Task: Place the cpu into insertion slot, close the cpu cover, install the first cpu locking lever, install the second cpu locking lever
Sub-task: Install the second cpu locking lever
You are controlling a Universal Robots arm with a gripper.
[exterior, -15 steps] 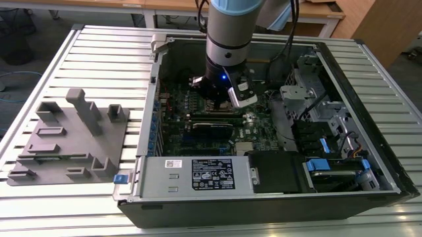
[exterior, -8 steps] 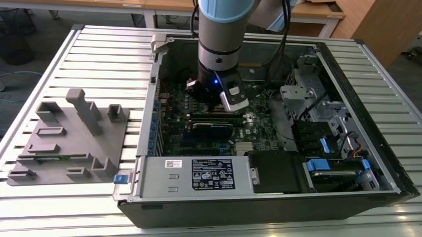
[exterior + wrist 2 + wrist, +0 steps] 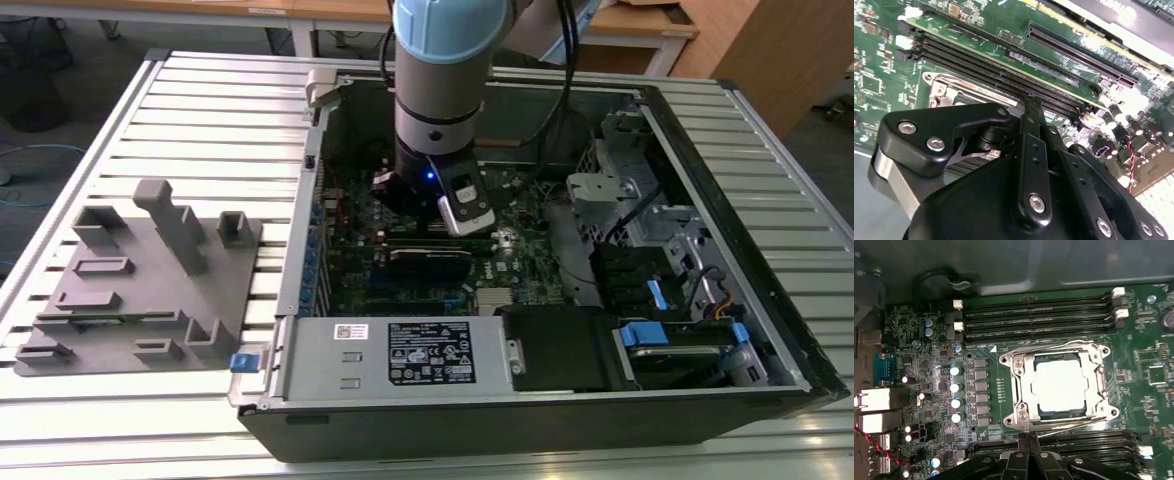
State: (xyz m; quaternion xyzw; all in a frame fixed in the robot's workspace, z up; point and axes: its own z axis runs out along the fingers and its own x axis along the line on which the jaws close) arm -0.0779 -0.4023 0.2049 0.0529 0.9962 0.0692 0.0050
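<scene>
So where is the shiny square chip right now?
In the first wrist view the cpu sits in the insertion slot under the cpu cover, between two banks of long black memory slots, just beyond the gripper.

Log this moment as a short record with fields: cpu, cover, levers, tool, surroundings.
cpu: cpu, silver top, seated in the insertion slot
cover: cpu cover lies closed over the cpu, its window showing the chip
levers: thin wire lever along the socket edge nearest the tool; whether latched, cannot tell
tool: tool tip at the socket's edge beside that lever
surroundings: open computer case on a slatted table; grey fixture block at the exterior view's left
</scene>
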